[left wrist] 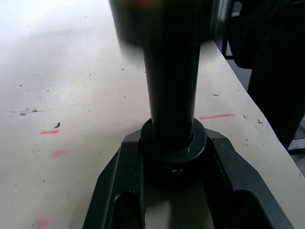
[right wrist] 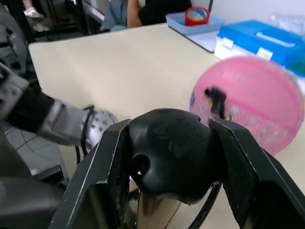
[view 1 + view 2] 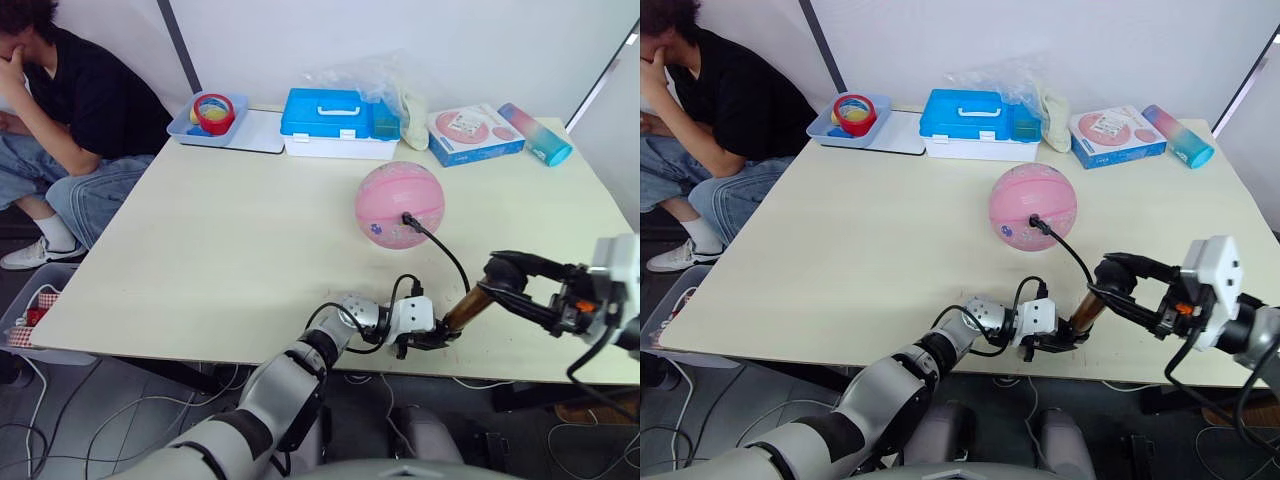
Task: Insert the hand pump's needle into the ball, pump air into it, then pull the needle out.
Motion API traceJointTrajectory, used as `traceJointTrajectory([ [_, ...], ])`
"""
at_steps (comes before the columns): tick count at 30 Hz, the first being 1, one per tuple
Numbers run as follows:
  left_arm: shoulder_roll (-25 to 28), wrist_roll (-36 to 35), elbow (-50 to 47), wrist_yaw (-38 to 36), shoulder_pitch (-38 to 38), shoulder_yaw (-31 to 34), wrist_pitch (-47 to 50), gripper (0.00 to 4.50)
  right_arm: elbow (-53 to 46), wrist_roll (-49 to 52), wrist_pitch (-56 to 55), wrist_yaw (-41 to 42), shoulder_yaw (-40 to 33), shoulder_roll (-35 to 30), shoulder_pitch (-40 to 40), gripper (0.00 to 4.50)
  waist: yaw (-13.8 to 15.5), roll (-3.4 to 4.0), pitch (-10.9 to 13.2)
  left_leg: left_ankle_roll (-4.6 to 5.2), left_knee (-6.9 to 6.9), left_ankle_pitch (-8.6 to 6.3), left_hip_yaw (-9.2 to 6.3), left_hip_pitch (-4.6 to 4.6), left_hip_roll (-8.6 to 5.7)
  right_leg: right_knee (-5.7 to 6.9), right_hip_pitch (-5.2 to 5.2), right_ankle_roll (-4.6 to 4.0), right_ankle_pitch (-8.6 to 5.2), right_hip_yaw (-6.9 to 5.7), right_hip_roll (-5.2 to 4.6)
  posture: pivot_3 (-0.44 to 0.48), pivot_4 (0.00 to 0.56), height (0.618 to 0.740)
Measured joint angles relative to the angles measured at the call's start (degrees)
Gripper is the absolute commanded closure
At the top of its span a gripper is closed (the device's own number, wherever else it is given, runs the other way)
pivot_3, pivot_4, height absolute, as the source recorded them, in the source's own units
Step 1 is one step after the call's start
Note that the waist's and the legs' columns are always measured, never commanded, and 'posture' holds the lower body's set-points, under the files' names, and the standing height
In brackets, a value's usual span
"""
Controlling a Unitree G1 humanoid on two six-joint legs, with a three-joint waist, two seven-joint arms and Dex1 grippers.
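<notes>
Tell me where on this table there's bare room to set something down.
Widest free patch: the table's left half, between the blue tray and the near edge. Crowded: far edge, with the blue case and boxes, and near-right, around ball, hand pump and both grippers.

My black-fingered right gripper (image 3: 507,270) and left gripper (image 3: 420,340) clasped a bronze-gold hand pump (image 3: 462,310) with a black handle and black hose (image 3: 440,245). The ball (image 3: 399,204) was pink with small prints. Behind sat a blue-and-white case (image 3: 337,122) on a cream table (image 3: 220,250).
</notes>
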Motion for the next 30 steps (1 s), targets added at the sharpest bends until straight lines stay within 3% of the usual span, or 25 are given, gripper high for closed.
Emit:
traceJointTrajectory([
  [5,0.00,-0.11,0.28,0.11,0.00,0.10,0.35,3.42,4.76,-6.49,-5.69,0.06,6.49,4.00,-0.36,2.47,-0.09,-0.04,0.01,-0.01,-0.03,-0.01,-0.02,0.31,0.02,-0.01,0.25,0.01,-0.02,-0.03,-0.01,0.000,0.150,0.740],
  [11,0.01,-0.17,0.36,0.08,0.00,0.31,0.49,3.42,5.16,-6.64,-6.60,0.11,6.56,4.94,-1.01,2.47,-0.14,-0.02,0.02,-0.02,-0.04,-0.01,-0.01,0.40,0.03,-0.01,0.34,0.01,-0.02,-0.02,-0.02,0.000,0.150,0.740],
  [15,0.00,-0.30,0.17,-0.21,-0.01,0.33,0.23,3.42,4.05,-2.41,-2.30,0.45,3.05,3.06,-0.84,2.47,-0.12,0.05,0.14,-0.02,-0.05,-0.01,0.01,0.35,0.02,-0.01,0.33,0.00,-0.01,-0.01,-0.06,0.000,0.150,0.740],
  [24,0.00,-0.34,-0.21,-0.58,-0.01,0.33,0.00,3.42,0.04,14.32,8.91,1.51,-13.77,-5.70,-2.59,2.47,-0.02,0.17,0.33,-0.01,-0.08,-0.01,0.00,0.25,0.01,-0.03,0.28,-0.01,-0.01,-0.03,-0.07,0.000,0.150,0.740],
  [30,0.00,-0.35,-0.26,-0.63,-0.02,0.43,-0.02,3.42,0.68,22.24,14.40,1.51,-20.91,-9.95,-6.20,2.47,-0.02,0.19,0.39,-0.01,-0.07,-0.01,0.01,0.16,0.00,-0.04,0.22,0.00,-0.01,-0.02,-0.08,0.000,0.150,0.740],
])
